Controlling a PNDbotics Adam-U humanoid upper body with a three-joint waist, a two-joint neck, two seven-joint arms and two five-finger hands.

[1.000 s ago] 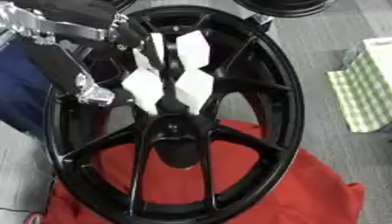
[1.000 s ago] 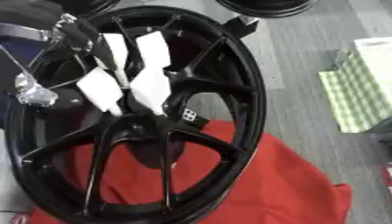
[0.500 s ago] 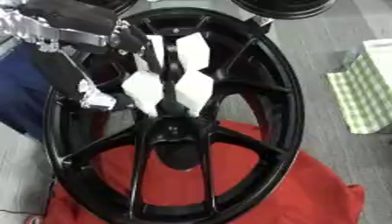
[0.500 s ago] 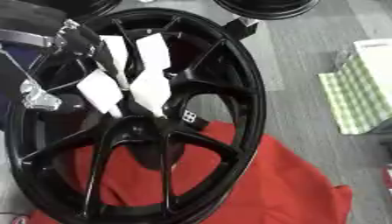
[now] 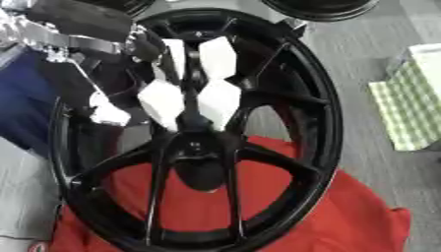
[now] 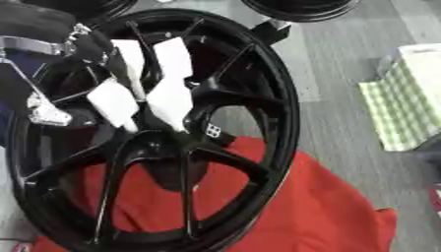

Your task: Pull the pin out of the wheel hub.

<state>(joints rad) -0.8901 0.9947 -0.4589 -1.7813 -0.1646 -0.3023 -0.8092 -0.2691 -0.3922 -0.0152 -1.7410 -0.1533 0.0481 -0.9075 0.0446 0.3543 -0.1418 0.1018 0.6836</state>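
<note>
A large black spoked wheel lies on a red cloth, its hub near the middle of the view. My left hand comes in from the upper left on a black and silver arm. Beside some white blocks, its black fingers slant down over the spokes, with their tips just above the hub. The thumb stands apart to the left. I cannot make out a pin; the white blocks stand at the hub. My right hand shows in neither view.
A green checked cloth lies on the grey floor at the right. Other black wheels sit along the far edge. Something dark blue lies at the left, beside the rim.
The left hand has stayed beside the hub with its fingers in the same pose; the thumb side has dipped slightly. The wheel has not moved.
</note>
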